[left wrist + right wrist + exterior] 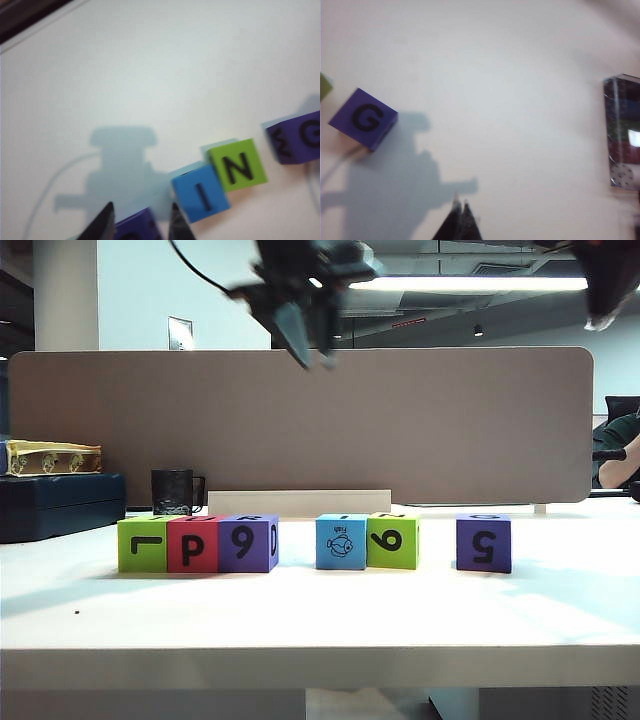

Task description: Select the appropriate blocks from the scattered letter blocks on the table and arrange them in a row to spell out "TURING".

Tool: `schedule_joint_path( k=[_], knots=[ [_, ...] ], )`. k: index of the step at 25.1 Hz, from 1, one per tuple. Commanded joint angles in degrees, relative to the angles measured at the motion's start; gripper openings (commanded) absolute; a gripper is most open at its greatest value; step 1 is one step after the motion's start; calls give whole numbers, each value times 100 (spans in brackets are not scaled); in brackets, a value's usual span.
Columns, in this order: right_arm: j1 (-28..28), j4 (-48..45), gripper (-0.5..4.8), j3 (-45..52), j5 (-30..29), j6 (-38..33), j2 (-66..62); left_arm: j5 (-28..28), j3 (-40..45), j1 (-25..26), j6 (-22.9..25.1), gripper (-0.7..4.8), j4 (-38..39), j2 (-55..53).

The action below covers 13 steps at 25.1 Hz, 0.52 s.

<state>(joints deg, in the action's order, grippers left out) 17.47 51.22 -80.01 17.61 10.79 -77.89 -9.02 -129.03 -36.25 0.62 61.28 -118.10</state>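
Row, left group: a lime green block (142,545), a red block (193,544) and a purple block (247,543) stand touching side by side near the table's (300,625) front; from the left wrist view only a corner of the purple one shows, so I cannot read whether they spell T, U, R.
Row, middle pair: the light blue fish block (341,541) and a second lime green block (393,540) touch each other; their tops read I (201,194) and N (238,166), set a gap away from the first three.
G block: the second purple block (484,542) stands well apart on the right, top face G (364,118).
Left gripper: left gripper (141,221) is high above the row, fingers a little apart, holding nothing.
Right gripper: right gripper (460,206) hovers over bare table, tips pressed together, empty.
Judged progress: order looks right; what is left is closing the gaps at I-N and G.
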Motion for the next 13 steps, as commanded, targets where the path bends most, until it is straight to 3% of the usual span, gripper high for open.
schedule_joint_path(
  k=[1,5,13],
  knots=[
    [4,-181,-1,-20,-151,-55,-214,151,-26,299,46,15,341,431],
    [-7,-216,-1,-20,-466,-201,-632,1003,-26,525,55,11,616,804],
    [-7,-350,-1,-20,-490,-201,-1266,1335,-9,555,402,10,1178,848]
  ],
)
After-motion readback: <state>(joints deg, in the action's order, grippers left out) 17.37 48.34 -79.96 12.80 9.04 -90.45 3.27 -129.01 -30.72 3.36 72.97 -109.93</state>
